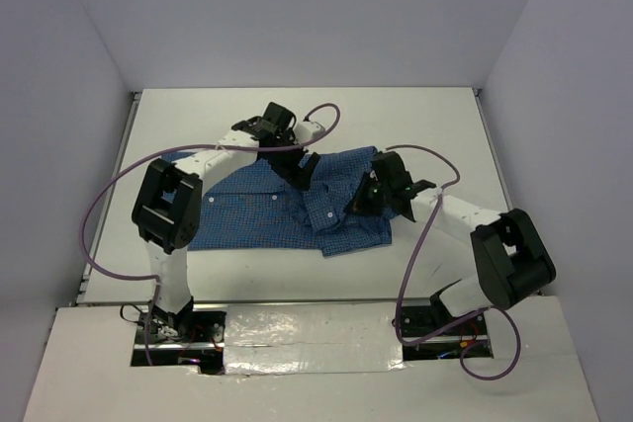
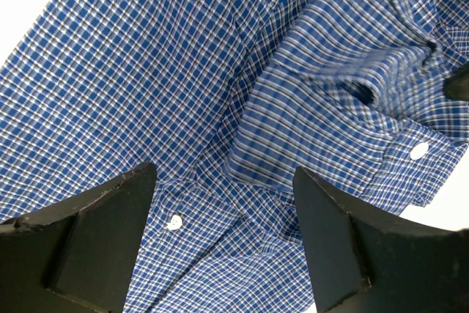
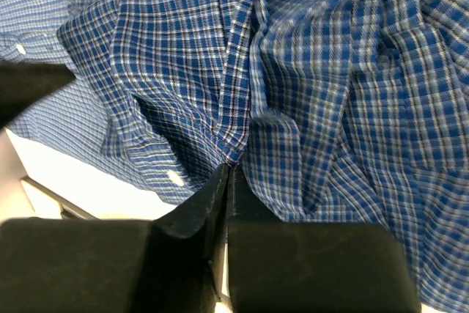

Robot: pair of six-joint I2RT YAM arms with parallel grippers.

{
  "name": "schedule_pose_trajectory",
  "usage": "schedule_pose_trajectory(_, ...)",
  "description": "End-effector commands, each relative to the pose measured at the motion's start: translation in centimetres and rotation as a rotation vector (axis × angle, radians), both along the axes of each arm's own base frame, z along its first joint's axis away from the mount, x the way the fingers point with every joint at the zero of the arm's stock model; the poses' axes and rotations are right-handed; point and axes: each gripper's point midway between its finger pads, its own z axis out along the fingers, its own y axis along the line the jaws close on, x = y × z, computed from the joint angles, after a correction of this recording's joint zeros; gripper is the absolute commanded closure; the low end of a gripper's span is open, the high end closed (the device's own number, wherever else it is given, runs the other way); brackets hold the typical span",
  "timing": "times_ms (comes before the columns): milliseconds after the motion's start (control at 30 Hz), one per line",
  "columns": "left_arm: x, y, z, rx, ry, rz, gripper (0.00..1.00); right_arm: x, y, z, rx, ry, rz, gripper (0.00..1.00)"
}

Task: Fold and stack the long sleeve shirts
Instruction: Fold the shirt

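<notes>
The blue checked shirt (image 1: 247, 210) is spread across the middle of the white table (image 1: 198, 116), and it's bunched up toward 3 o'clock in the top view. The left gripper (image 2: 223, 232) hangs over the shirt's 12 o'clock edge, jaws spread wide with just cloth and a white button (image 2: 174, 221) below them. The right gripper (image 3: 227, 181) is at the 3 o'clock side with its jaws pressed tight together. A seam runs right into the tips, but it's hard to tell if any cloth is actually pinched.
</notes>
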Motion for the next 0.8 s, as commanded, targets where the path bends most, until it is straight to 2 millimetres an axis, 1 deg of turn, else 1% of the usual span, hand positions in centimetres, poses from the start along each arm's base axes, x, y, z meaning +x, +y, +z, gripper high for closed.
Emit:
schedule_pose_trajectory(0,1.5,-1.2,1.1,-0.036,-0.054,-0.031,0.11,-0.2,-0.3,0.8,-0.012,-0.075,0.028,0.91)
schedule_pose_trajectory(33,1.4,-1.3,0.9,-0.033,-0.051,-0.040,0.12,-0.1,-0.1,0.7,-0.014,-0.087,0.052,0.88)
schedule_pose_trajectory(100,1.1,-1.6,0.5,-0.032,-0.033,-0.070,0.11,-0.1,0.1,0.5,-0.022,-0.082,0.086,0.76)
schedule_pose_trajectory(133,0.9,-1.7,0.4,-0.035,-0.026,-0.082,0.11,-0.3,0.0,0.5,-0.038,-0.078,0.101,0.60)
schedule_pose_trajectory(167,0.5,-2.0,0.3,-0.047,-0.010,-0.097,0.11,-0.2,-0.3,0.7,-0.058,-0.100,0.124,0.53)
schedule_pose_trajectory(233,0.2,-2.1,-0.1,-0.046,-0.002,-0.115,0.11,0.2,-0.8,2.2,-0.072,-0.166,0.128,0.46)
schedule_pose_trajectory(267,0.2,-2.0,-0.3,-0.043,0.000,-0.117,0.12,0.7,-1.4,2.8,-0.079,-0.202,0.123,0.45)
schedule_pose_trajectory(300,0.2,-2.0,-0.8,-0.034,0.007,-0.117,0.12,0.8,-1.7,4.0,-0.065,-0.246,0.122,0.44)
schedule_pose_trajectory(367,0.4,-1.7,-1.3,-0.011,0.010,-0.107,0.14,2.0,-2.6,5.6,-0.051,-0.311,0.086,0.42)
schedule_pose_trajectory(433,0.7,-1.3,-1.8,0.017,0.009,-0.101,0.16,3.2,-2.6,6.6,-0.037,-0.350,0.073,0.40)
schedule_pose_trajectory(467,0.8,-1.2,-2.0,0.023,0.006,-0.101,0.17,4.4,-2.4,6.6,-0.042,-0.345,0.075,0.40)
schedule_pose_trajectory(500,0.9,-1.2,-2.1,0.025,0.003,-0.100,0.19,4.8,-2.2,6.5,-0.047,-0.337,0.084,0.40)
schedule_pose_trajectory(533,0.9,-1.2,-2.1,0.021,0.001,-0.102,0.26,5.2,-2.0,6.1,-0.056,-0.317,0.097,0.40)
schedule_pose_trajectory(567,0.8,-1.3,-1.9,0.014,0.000,-0.103,0.30,6.0,-1.7,5.3,-0.072,-0.297,0.112,0.41)
schedule_pose_trajectory(600,0.6,-1.6,-1.8,0.000,0.007,-0.112,0.40,6.4,-1.5,4.8,-0.079,-0.286,0.117,0.41)
schedule_pose_trajectory(667,0.3,-1.9,-1.2,-0.026,0.008,-0.123,0.51,7.2,-1.1,3.6,-0.089,-0.260,0.133,0.41)
schedule_pose_trajectory(700,-0.1,-2.2,-1.0,-0.047,0.020,-0.133,0.61,7.5,-1.0,3.2,-0.096,-0.257,0.149,0.41)
schedule_pose_trajectory(767,-0.5,-2.7,-0.2,-0.080,0.023,-0.149,0.71,8.2,-0.4,2.2,-0.097,-0.235,0.179,0.41)
